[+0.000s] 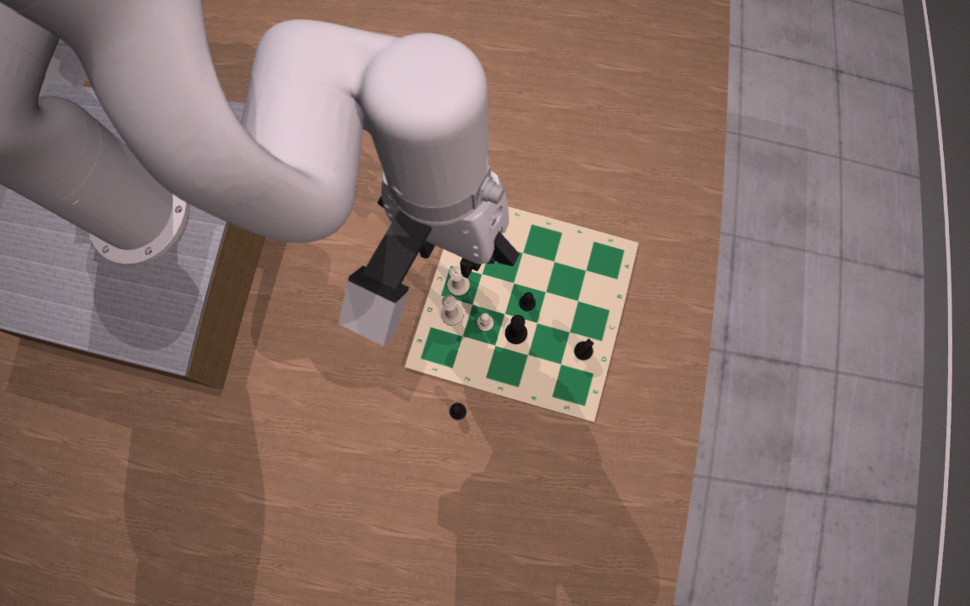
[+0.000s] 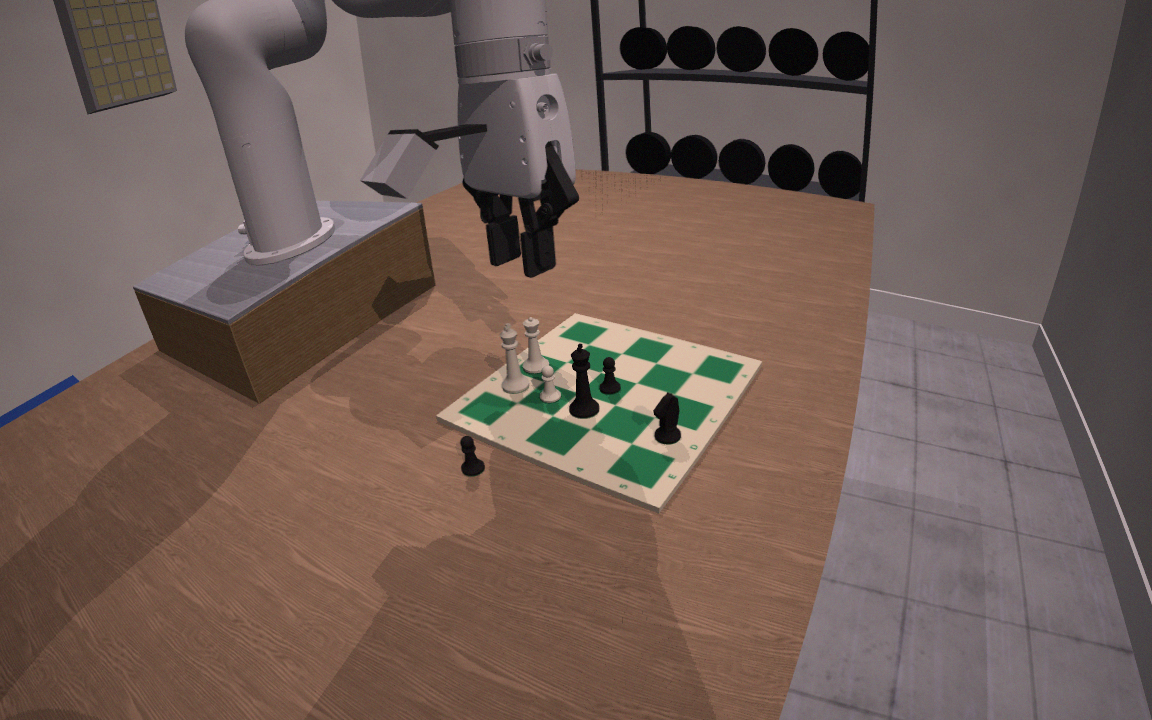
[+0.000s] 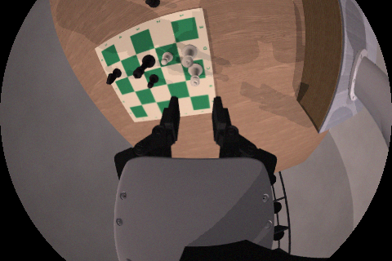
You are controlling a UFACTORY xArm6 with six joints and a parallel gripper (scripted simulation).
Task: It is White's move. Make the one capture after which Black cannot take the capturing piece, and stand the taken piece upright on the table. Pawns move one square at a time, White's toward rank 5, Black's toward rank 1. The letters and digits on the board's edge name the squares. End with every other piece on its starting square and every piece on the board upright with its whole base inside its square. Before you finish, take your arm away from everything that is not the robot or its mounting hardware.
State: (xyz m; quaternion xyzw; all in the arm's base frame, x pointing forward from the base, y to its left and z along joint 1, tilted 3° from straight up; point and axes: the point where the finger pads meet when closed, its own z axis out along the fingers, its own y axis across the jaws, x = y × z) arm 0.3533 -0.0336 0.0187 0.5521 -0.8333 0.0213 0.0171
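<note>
My gripper [image 2: 521,261] [image 3: 195,106] is partly open and empty, high above the A–B side of the board [image 1: 615,292] [image 2: 596,454] [image 3: 206,88]; the top view hides most of its fingers. Tall white pieces stand on C1 [image 1: 458,281] [image 2: 533,360] [image 3: 195,70] and D1 [image 1: 451,312] [image 2: 513,371] [image 3: 189,50]. A white pawn [image 1: 484,321] [image 2: 549,386] [image 3: 167,58] stands on D2. A tall black piece [image 1: 516,330] [image 2: 582,394] [image 3: 148,61] stands on D3, a black pawn [image 1: 527,302] [image 2: 610,380] [image 3: 153,78] on C3, a black knight [image 1: 583,349] [image 2: 667,420] [image 3: 116,74] on D5. All look upright.
Another black pawn [image 1: 457,411] [image 2: 471,460] [image 3: 153,2] stands upright on the wooden table beyond the board's E edge, near E1–E2. The arm's base block [image 1: 205,324] [image 2: 338,308] [image 3: 320,49] stands beyond the rank 1 edge. Weight racks are at the back.
</note>
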